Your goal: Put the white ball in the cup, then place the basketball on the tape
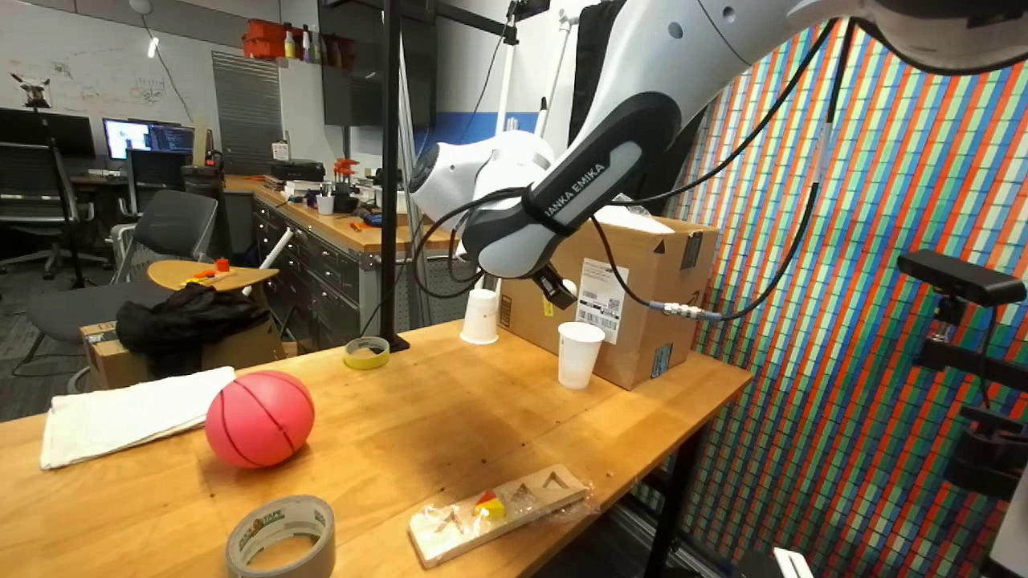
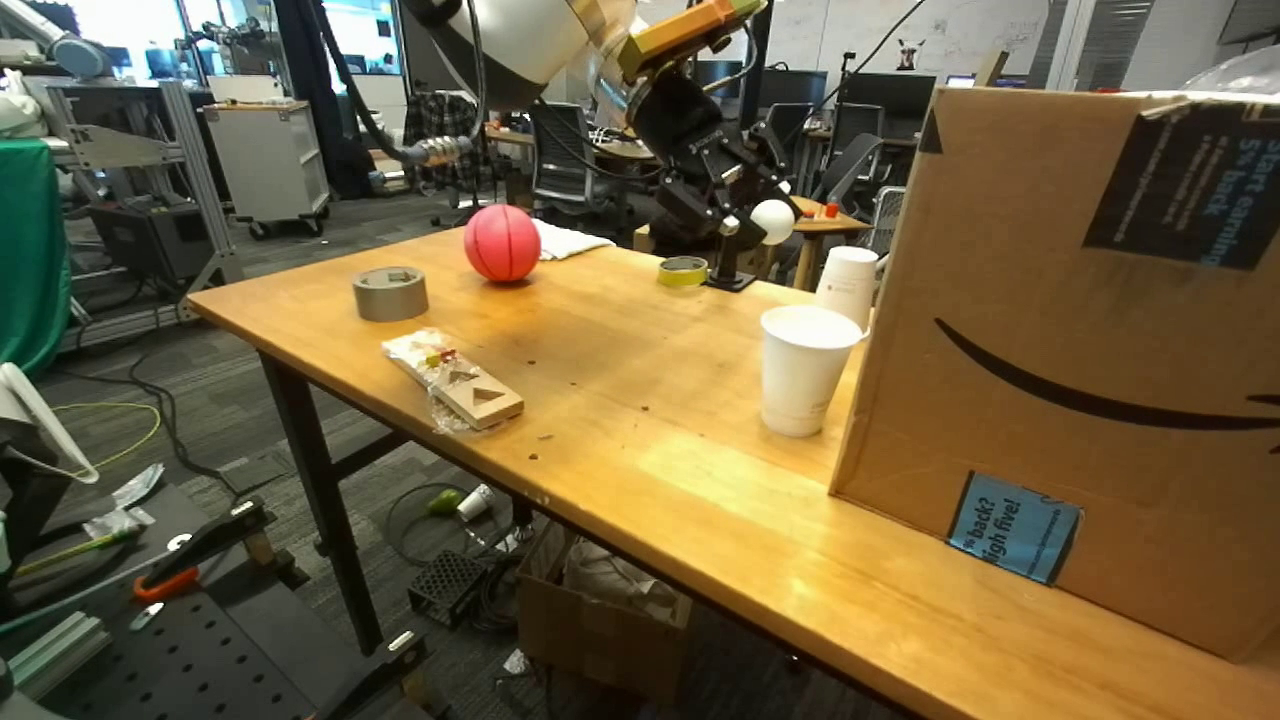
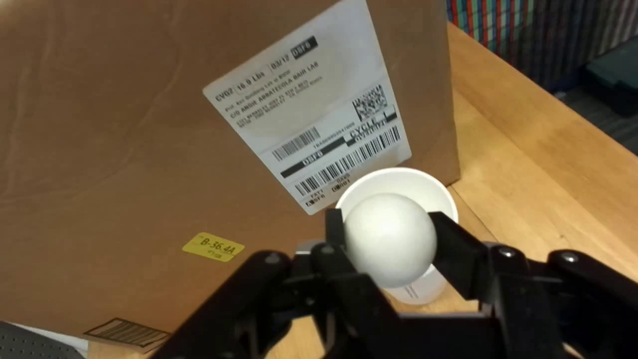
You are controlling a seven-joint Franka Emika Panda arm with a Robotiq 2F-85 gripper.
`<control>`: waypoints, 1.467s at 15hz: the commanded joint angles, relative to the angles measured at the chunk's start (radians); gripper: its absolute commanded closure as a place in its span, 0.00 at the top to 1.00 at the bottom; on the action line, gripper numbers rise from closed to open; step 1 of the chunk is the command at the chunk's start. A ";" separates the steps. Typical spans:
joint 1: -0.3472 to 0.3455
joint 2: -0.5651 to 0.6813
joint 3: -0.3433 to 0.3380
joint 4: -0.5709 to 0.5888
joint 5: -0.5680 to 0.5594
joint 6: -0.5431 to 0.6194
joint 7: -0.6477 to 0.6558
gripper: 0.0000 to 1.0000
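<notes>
Wooden tabletop [image 2: 620, 335]: claw [image 3: 388, 230] clamped on white ball [image 3: 390, 247], higher than upright cup [image 2: 803, 375] — centre over its opening, lower, release gently — bumping could topple it.

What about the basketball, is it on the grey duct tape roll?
No, the basketball rests on the wooden table, apart from the grey duct tape roll.

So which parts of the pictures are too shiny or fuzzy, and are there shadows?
In an exterior view, glare brightens the table near its closest edge; in an exterior view, a soft shadow lies under the basketball; in the wrist view, the smallest print on the shipping label looks fuzzy.
</notes>
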 commanded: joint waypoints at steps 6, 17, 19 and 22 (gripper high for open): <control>-0.037 -0.028 -0.007 -0.085 -0.167 -0.036 -0.035 0.21; -0.040 -0.039 0.003 -0.117 -0.160 -0.025 -0.028 1.00; -0.040 -0.049 0.007 -0.121 -0.147 -0.021 -0.031 1.00; -0.041 -0.067 0.029 -0.111 -0.019 -0.018 -0.043 1.00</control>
